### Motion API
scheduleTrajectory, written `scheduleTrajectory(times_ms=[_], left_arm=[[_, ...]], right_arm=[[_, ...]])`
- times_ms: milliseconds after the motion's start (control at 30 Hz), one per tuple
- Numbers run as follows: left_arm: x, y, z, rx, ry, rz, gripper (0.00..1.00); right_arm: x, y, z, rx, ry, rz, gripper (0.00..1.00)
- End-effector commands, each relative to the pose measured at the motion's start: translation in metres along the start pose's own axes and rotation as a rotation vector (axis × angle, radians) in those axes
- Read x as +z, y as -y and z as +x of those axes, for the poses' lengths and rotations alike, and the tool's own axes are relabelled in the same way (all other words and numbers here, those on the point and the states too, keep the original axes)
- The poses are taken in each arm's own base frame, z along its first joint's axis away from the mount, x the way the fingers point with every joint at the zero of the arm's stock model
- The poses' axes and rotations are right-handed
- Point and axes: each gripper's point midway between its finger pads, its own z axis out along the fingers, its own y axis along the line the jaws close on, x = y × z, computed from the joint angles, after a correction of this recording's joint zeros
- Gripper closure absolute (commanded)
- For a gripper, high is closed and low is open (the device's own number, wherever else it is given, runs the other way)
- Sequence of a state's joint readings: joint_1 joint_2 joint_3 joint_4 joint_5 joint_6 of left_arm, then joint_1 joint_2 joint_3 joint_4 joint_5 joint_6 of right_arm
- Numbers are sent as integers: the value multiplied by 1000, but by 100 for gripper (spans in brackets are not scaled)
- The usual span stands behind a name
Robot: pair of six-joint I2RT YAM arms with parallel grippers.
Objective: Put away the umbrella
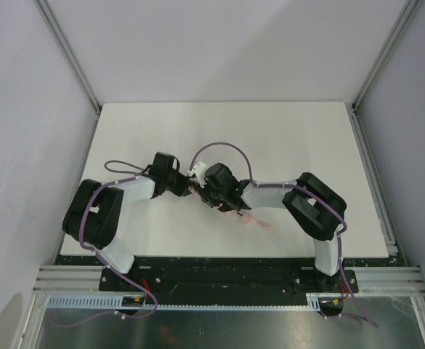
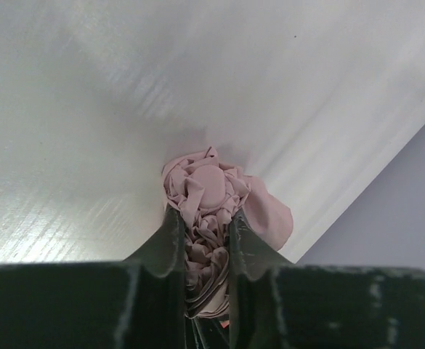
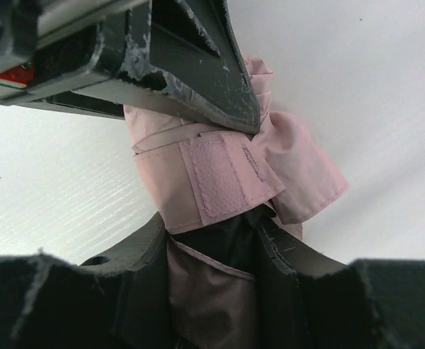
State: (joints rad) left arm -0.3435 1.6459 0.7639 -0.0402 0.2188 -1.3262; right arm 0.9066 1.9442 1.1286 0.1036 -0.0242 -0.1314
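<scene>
Right now your left gripper (image 2: 203, 215) is pinched onto the crumpled pink fabric of the umbrella (image 2: 213, 182). Its two dark fingers (image 2: 170, 240) press the bundle from either side, and folds bulge out past the tips. Your right gripper (image 3: 212, 227) is clamped on that bundle too, with cloth filling the gap between its fingers. Just above them a closure strap (image 3: 216, 178) with a rough fastening patch lies across the folded cloth. From the right wrist you see the left gripper's fingertip coming in from the upper left and touching the fabric just above that strap. From overhead the two grippers meet nose to nose near the middle of the white table (image 1: 292, 138), somewhat closer to its near edge. Most of the umbrella is hidden beneath them; only a thin pink piece shows on the table by the right forearm, on the near side. You cannot tell whether the bundle rests on the table or is held clear of it.
</scene>
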Motion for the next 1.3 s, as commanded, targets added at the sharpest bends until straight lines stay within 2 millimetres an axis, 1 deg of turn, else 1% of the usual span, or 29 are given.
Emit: scheduleTrajectory(times_ms=[0,100,133,233,267,367,433,467,533,600,667,767,833,867,900,967,1033,1133,1200,1267], left_arm=[[7,-33,1,49,14,-100,96],[0,-13,-3,112,40,-4,99],[-3,-4,-3,127,48,47,100],[-14,15,3,141,42,197,100],[-18,21,4,147,41,235,100],[-33,39,5,196,55,328,100],[-45,51,5,223,72,385,100],[-51,56,5,232,80,410,100],[-63,66,5,247,91,454,100],[-75,76,5,267,104,495,100],[-86,86,6,285,111,538,100],[-106,103,8,321,119,620,100],[-120,116,9,344,126,676,100],[-127,123,10,358,132,706,100],[-135,129,10,371,137,733,100],[-153,143,12,402,153,804,100],[-173,157,14,430,174,878,100],[-206,177,17,467,207,996,100],[-231,189,20,492,230,1080,100],[-258,201,24,519,253,1170,100]], right_arm=[[-5,-6,29,-7,-81,-8,100],[-7,-3,30,12,-74,6,100],[-9,-1,30,23,-71,8,97],[-16,-1,23,65,-50,-4,84],[-20,-1,19,80,-40,-11,78],[-35,-3,3,143,-5,-39,61],[-50,-2,-10,232,21,-65,55],[-59,-2,-14,288,22,-84,51],[-77,1,-22,400,23,-129,36],[-100,5,-36,490,47,-165,26],[-124,6,-52,561,87,-219,19],[-155,12,-72,663,141,-276,12],[-175,22,-83,730,182,-278,9],[-184,28,-88,763,207,-268,5],[-194,36,-94,799,237,-253,3],[-212,54,-105,868,301,-234,1],[-226,69,-112,933,351,-215,1],[-238,93,-111,1053,389,-162,1],[-241,110,-104,1166,391,-115,1],[-242,122,-96,1263,380,-88,1]])
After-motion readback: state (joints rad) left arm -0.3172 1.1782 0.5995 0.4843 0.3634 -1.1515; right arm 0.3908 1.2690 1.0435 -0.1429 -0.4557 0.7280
